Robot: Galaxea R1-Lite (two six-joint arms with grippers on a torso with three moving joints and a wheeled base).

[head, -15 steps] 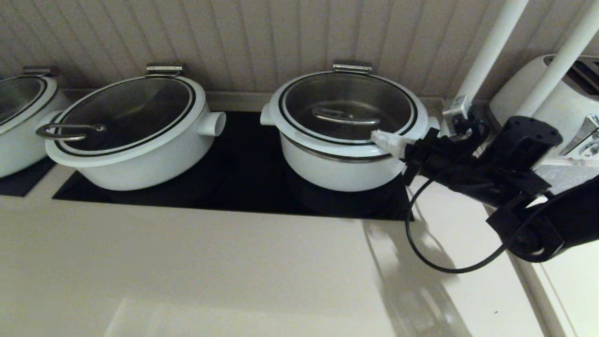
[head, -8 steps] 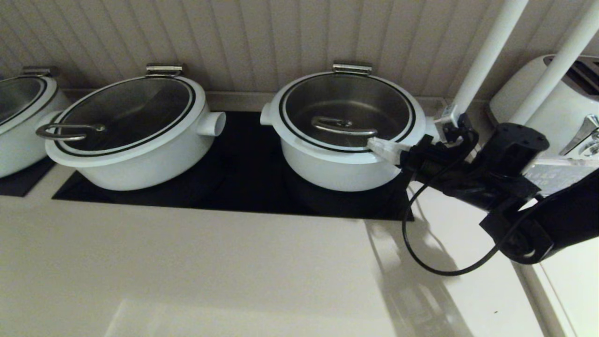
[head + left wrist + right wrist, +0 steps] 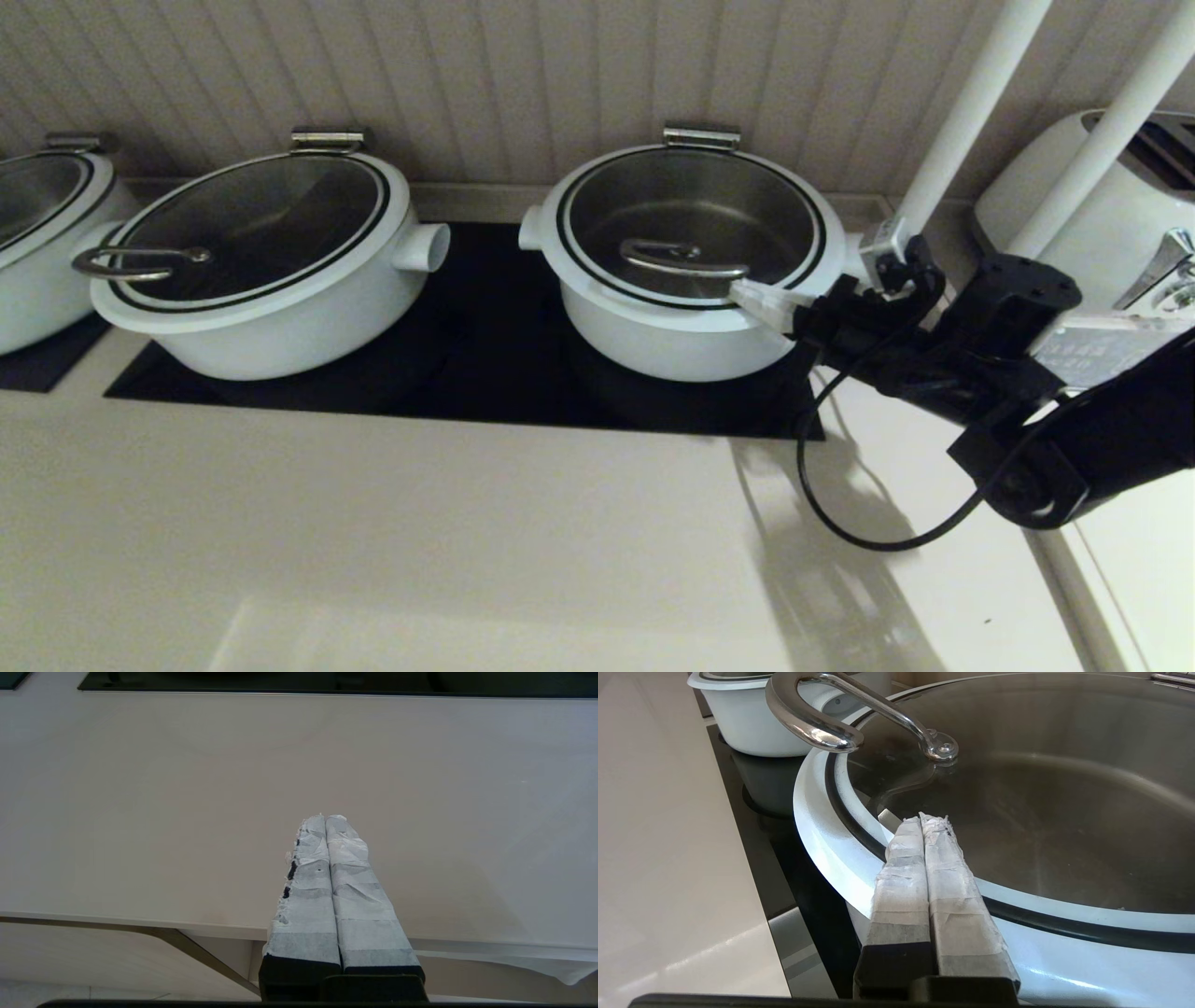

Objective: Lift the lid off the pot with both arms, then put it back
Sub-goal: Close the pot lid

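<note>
The glass lid (image 3: 691, 201) with its white rim and flat steel handle (image 3: 681, 257) sits on the deep white pot (image 3: 672, 341) on the black cooktop; its hinge bracket (image 3: 701, 137) is at the back. My right gripper (image 3: 738, 291) is shut and empty, its taped tips lying over the lid's front right rim. In the right wrist view the gripper (image 3: 923, 819) points across the rim towards the handle (image 3: 840, 714), a short way from it. My left gripper (image 3: 325, 817) is shut and empty over the bare counter, out of the head view.
A wider white pot (image 3: 261, 308) with a loop-handled lid stands to the left, another pot (image 3: 37, 271) at the far left. A white toaster (image 3: 1111, 196) and two white poles (image 3: 971, 103) stand at the right. The beige counter (image 3: 373, 541) spreads in front.
The lid stood slightly raised, showing the pot's steel rim; now it rests flat on the pot. My right gripper has sunk a little and moved left.
</note>
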